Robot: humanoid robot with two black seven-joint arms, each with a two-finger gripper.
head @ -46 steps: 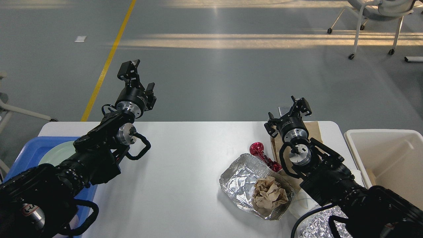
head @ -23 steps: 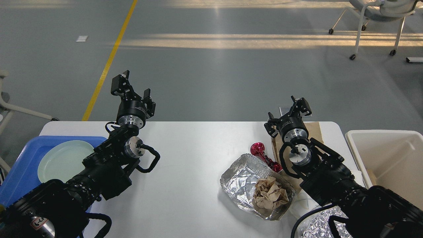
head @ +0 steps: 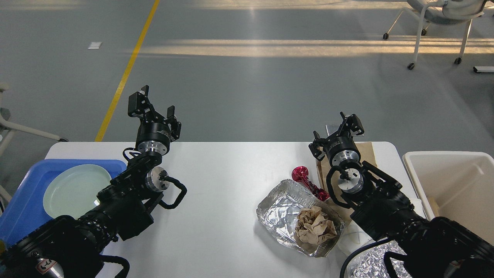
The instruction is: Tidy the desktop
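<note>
**Left arm swings in from the tray; right arm unmoved**

Your left gripper [head: 152, 105] hangs above the far left edge of the table [head: 216, 185], fingers spread wide with nothing between them. Compared with a second ago, it sits lower and a little further left in the view, while the forearm behind it has swung rightward, off the tray. Half a second ago it was almost where it is now, so the motion has nearly settled.

That swing has uncovered the pale green plate [head: 75, 189], which now shows nearly whole inside the blue tray [head: 23, 200] at the table's left end.

Your right gripper [head: 339, 129] is in the same spot as in both earlier frames, raised over the far right part of the table, fingers apart and empty. Under it lies a brown paper sheet [head: 366, 151]. Just left of that arm, a red foil wrapper [head: 305, 178] rests against the far corner of the foil tray [head: 285, 210], which holds a crumpled brown paper ball [head: 314, 226]. More crumpled foil [head: 366, 264] shows at the bottom edge. The off-white bin [head: 447, 177] stands just beside the table's right end.
</note>
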